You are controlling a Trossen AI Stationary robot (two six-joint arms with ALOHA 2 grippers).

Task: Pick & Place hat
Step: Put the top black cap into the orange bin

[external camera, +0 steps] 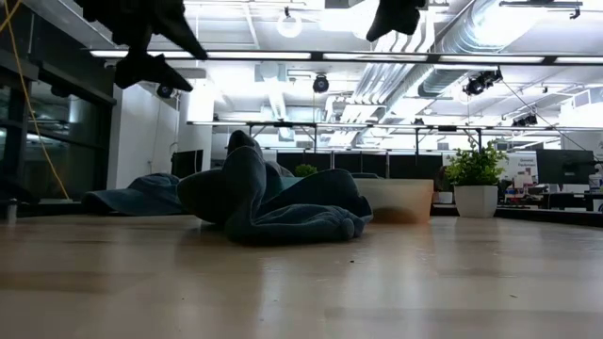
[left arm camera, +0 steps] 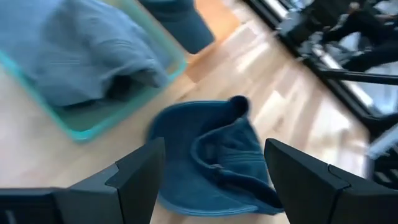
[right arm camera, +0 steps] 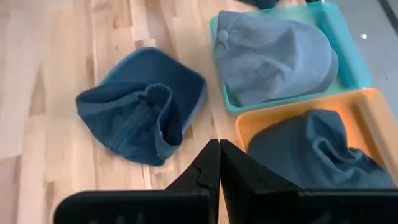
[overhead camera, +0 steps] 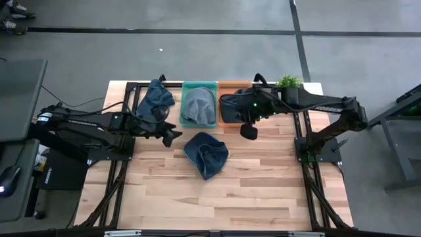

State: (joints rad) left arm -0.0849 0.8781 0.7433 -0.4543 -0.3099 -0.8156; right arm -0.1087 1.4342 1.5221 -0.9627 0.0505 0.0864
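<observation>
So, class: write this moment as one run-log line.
left gripper: open, above table beside blue hat | right gripper: shut, empty, near orange bin | blue hat: loose on table | teal bin: grey hat inside

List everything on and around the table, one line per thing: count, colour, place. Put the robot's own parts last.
Blue hat: one, dark blue, crumpled on the bare wood at the table's middle, in front of the bins.
Grey hat: one, grey-blue, inside the teal bin.
Teal bin: one, teal, far side of the table, centre.
Orange bin: one, orange, touching the teal bin's right side, holding a dark hat.
Loose hat: one, dark blue, on the table left of the teal bin.
Plant: one, green, far right corner.
Left gripper: one, black, open, above the table left of the blue hat.
Right gripper: one, black, shut, in front of the orange bin.
</observation>
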